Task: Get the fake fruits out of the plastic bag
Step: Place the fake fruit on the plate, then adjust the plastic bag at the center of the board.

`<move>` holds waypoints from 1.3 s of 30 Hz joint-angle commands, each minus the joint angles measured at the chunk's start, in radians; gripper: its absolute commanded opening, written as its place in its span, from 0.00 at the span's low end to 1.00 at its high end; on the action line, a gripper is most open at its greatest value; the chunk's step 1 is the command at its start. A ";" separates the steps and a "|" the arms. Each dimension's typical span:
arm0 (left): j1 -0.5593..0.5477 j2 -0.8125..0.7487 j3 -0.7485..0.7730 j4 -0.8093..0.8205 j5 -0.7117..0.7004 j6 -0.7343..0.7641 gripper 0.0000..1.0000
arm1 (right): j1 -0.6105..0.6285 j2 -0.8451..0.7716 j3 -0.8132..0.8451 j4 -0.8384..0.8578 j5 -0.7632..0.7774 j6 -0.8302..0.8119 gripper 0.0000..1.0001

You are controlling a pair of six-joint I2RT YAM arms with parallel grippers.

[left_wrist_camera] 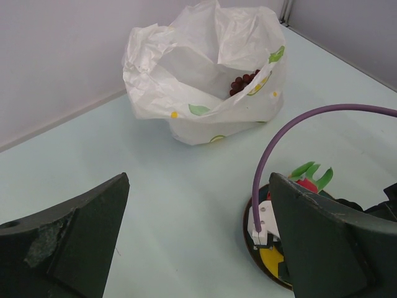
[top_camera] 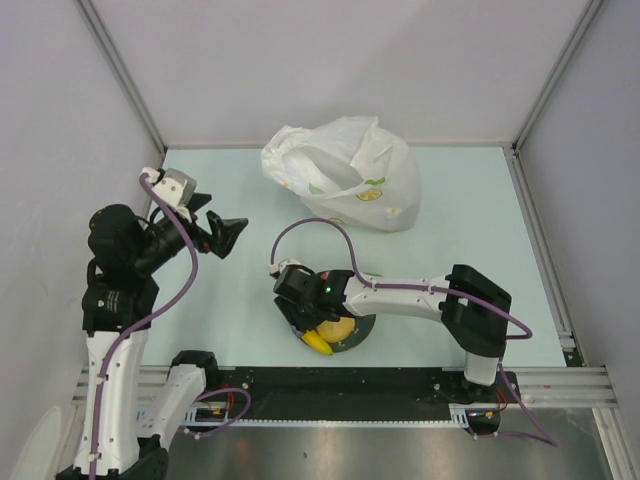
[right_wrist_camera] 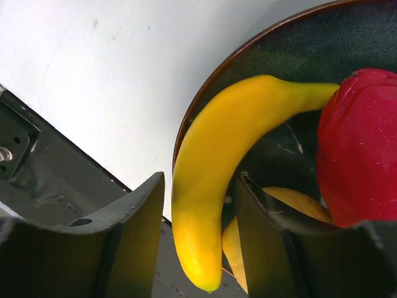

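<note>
Overhead, the plastic bag [top_camera: 345,185] sat at the upper centre of the frame, thin, crinkled and translucent white with small green and yellow prints, its mouth slumped open. In the left wrist view a dark, beaded grape bunch [left_wrist_camera: 244,82] showed inside it. At the lower centre, a round, dark glazed plate [right_wrist_camera: 298,56] with a brownish rim held the other fake fruits. These were a smooth, curved yellow banana [right_wrist_camera: 217,161], a glossy red dragon fruit [right_wrist_camera: 360,143] and part of a yellow fruit [right_wrist_camera: 291,200] behind one finger. The right gripper [right_wrist_camera: 200,180] straddled the banana over the plate's edge, touching it on one side with a thin gap on the other, so it was released rather than clenched. The left gripper [left_wrist_camera: 198,186] hung spread wide and empty at the left of the overhead frame. The counter [top_camera: 470,220] was matte pale green, enclosed by plain grey wall panels.
</note>
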 commanded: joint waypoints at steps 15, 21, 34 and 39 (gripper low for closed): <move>0.011 0.021 0.012 0.054 0.059 -0.033 1.00 | 0.008 -0.132 0.114 -0.021 -0.089 -0.168 1.00; 0.011 0.065 0.084 0.080 0.049 -0.062 1.00 | -0.007 -0.232 0.138 0.036 -0.092 -0.288 1.00; -0.173 0.366 0.347 0.110 -0.163 0.024 1.00 | -0.426 -0.246 0.313 0.085 -0.007 -0.415 1.00; -0.222 0.527 0.430 0.104 -0.201 0.082 1.00 | -0.652 -0.197 0.385 0.083 -0.174 -0.382 0.95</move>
